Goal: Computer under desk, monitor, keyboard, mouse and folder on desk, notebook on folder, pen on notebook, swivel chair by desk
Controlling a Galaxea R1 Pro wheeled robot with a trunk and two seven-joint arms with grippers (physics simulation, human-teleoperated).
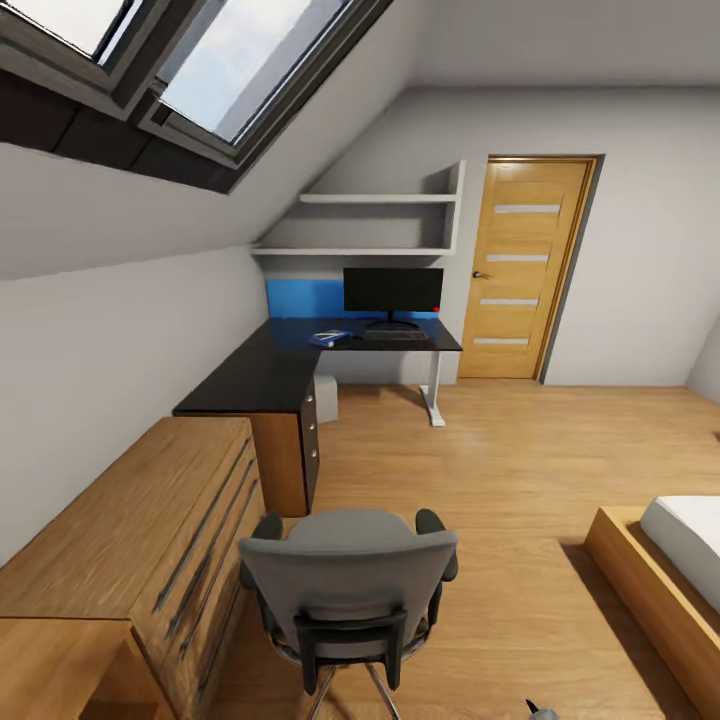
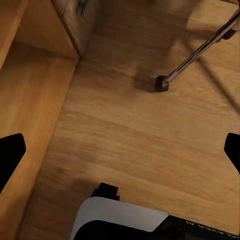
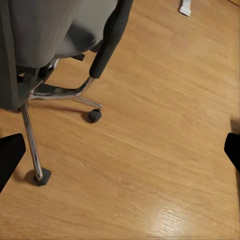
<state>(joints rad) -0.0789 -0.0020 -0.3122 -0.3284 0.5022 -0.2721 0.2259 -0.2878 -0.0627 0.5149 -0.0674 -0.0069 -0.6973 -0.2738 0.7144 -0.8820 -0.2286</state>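
Note:
The grey swivel chair (image 1: 345,585) stands close in front of me with its back toward me, well short of the black L-shaped desk (image 1: 250,380) at the far wall. On the desk are the black monitor (image 1: 393,290), the keyboard (image 1: 395,335) in front of it and the blue folder (image 1: 328,338) to its left. The pale computer (image 1: 326,397) sits under the desk. Mouse, notebook and pen are too small to tell. My left gripper (image 2: 120,155) hangs open over bare floor near a chair castor (image 2: 161,83). My right gripper (image 3: 120,152) is open beside the chair's chrome base (image 3: 60,95).
A light-wood drawer unit (image 1: 150,540) runs along the left wall under the sloped ceiling. A bed frame (image 1: 650,590) stands at the right. A wooden door (image 1: 525,265) is shut beyond the desk. Open wood floor lies between chair and desk.

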